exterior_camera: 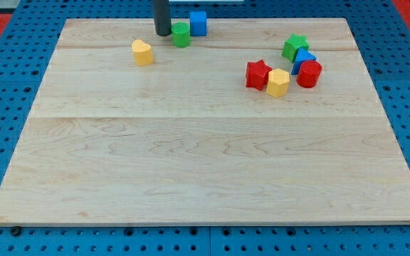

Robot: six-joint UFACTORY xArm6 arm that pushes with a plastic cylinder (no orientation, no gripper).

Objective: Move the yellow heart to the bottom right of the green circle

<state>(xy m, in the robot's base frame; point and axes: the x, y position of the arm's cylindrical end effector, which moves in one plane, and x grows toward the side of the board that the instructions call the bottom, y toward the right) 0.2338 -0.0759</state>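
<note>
The yellow heart (142, 52) lies near the board's top left. The green circle (181, 35) stands to its upper right, close to the board's top edge. My tip (162, 33) rests just left of the green circle, almost touching it, and above and right of the yellow heart, with a gap between tip and heart. The rod rises out of the view's top.
A blue cube (198, 23) sits right behind the green circle. At the right is a cluster: green star (295, 47), blue block (304, 59), red cylinder (309, 74), yellow hexagon (278, 82), red star (258, 75). The wooden board (205, 171) lies on a blue pegboard.
</note>
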